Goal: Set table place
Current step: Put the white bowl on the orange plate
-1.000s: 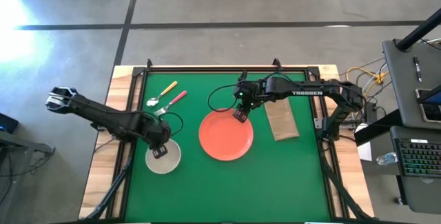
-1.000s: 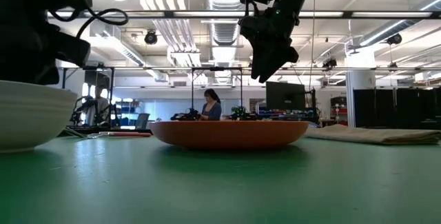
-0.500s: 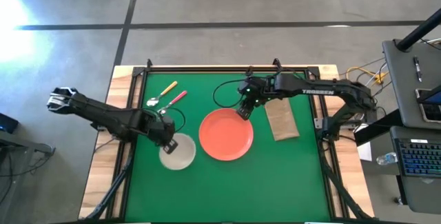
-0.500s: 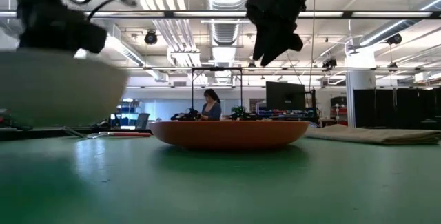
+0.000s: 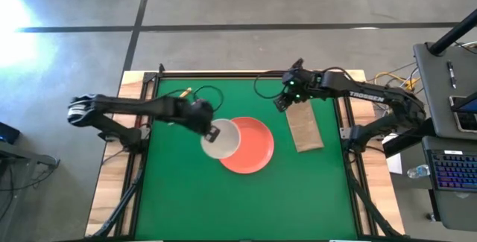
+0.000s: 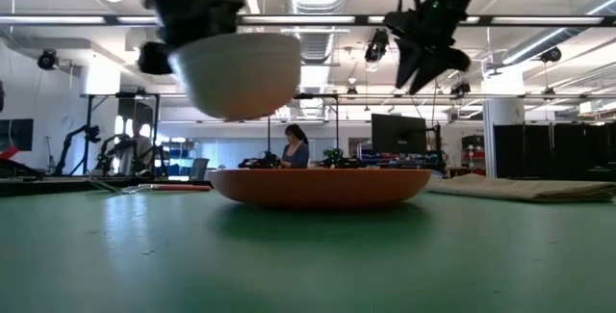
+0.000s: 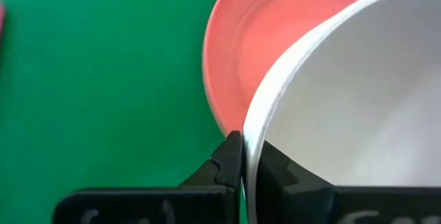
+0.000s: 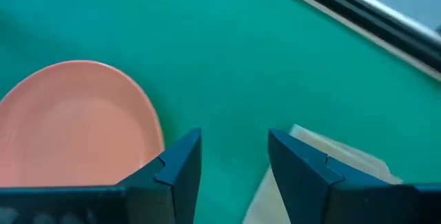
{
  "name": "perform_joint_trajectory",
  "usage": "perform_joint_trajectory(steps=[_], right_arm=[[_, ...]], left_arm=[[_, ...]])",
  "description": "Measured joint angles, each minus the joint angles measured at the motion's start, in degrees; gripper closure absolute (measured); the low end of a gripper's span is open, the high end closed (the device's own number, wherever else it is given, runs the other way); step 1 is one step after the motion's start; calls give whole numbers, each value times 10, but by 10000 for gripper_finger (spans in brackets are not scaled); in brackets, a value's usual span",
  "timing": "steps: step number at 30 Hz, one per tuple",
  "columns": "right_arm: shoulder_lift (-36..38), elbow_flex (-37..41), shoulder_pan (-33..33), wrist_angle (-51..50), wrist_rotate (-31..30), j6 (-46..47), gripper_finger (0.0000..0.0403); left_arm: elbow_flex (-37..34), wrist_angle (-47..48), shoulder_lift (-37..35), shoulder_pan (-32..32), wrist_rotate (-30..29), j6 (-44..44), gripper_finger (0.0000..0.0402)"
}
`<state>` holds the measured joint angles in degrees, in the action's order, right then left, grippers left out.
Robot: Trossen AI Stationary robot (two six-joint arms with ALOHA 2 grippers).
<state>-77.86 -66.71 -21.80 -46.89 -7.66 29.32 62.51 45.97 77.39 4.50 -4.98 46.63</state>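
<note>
bowl (image 5: pixel 222 138): small, round, cream – smooth matte inside, a thin plain rim; held clear of the table, hanging above the left edge of the plate, as the low view shows.
plate (image 5: pixel 250 146): round, orange-red, shallow with a gently raised rim and faint rings inside; flat on the table near its middle.
napkin (image 5: pixel 305 128): brown, rectangular, soft and slightly rumpled – lying just right of the plate, apart from it.
spoon (image 5: pixel 183 92): only the yellow-orange handle tip shows at the far left of the table, the rest hidden under the left arm.
left gripper (image 7: pixel 242 156): fingers pinched on the bowl's rim, one finger outside the wall and one inside, carrying the bowl above the plate's left side.
right gripper (image 8: pixel 233 154): fingers apart with nothing between them; raised above the table by the far end of the napkin, behind the plate's right side.
table (image 5: pixel 298 197): flat green top, thin black frame, light wooden edges.
room: a person (image 6: pixel 294 146) shows far behind the table in the low view.
</note>
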Motion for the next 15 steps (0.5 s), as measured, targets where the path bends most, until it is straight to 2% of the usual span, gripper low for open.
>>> perform_joint_trajectory(steps=[8,15], right_arm=[[91,94,-35,8,1,43,243],[150,142,-38,22,-6,71,243]], left_arm=[[119,-25,137,34,49,-89,401],[173,-21,224,34,88,-127,402]])
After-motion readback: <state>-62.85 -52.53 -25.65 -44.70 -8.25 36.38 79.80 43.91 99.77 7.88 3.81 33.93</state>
